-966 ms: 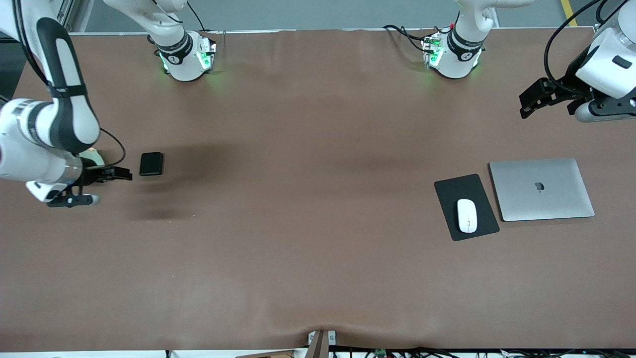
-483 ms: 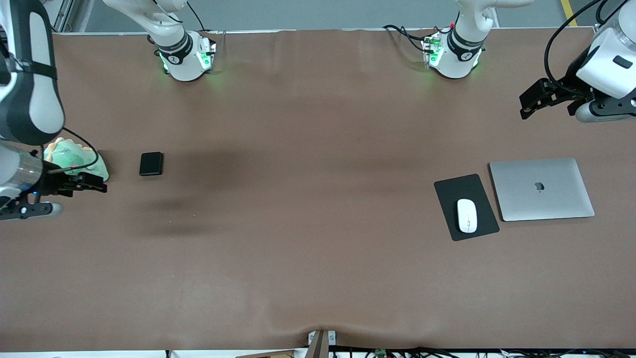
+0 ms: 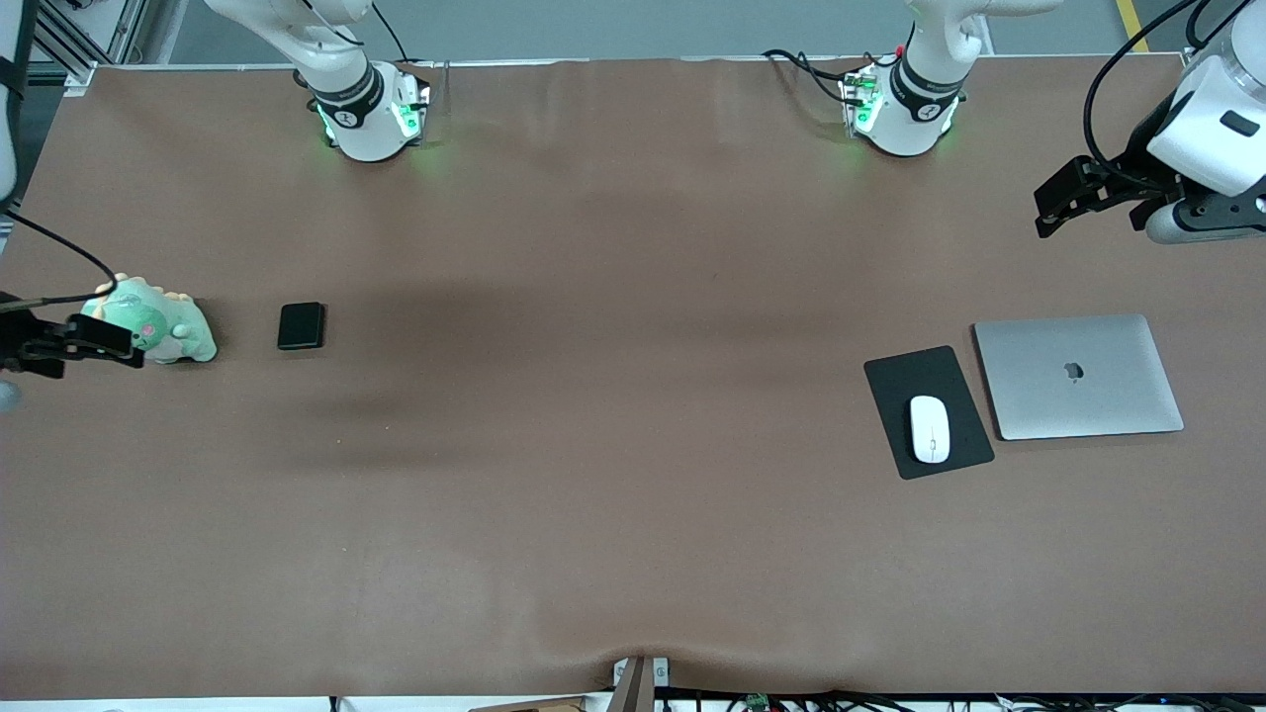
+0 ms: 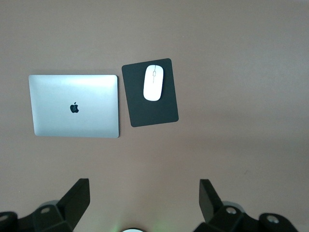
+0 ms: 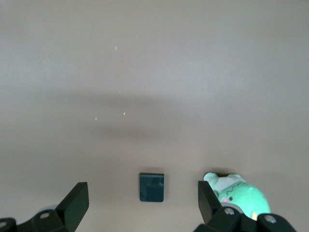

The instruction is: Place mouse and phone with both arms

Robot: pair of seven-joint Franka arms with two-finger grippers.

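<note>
Right claw (image 3: 94,338) hangs wide open and empty over the green plush toy (image 3: 163,331) at the right arm's end of the worktop (image 3: 593,297); it has pulled back from the phone (image 3: 301,325) since a second ago. We judge the phone stiff, light, thin: pinch across its short sides. The mouse (image 3: 930,428) lies on the mouse pad (image 3: 895,381) beside the laptop (image 3: 1078,376); glossy, likely slippery, so grip its flanks. Left claw (image 3: 1063,203) waits wide open, unmoved.
</note>
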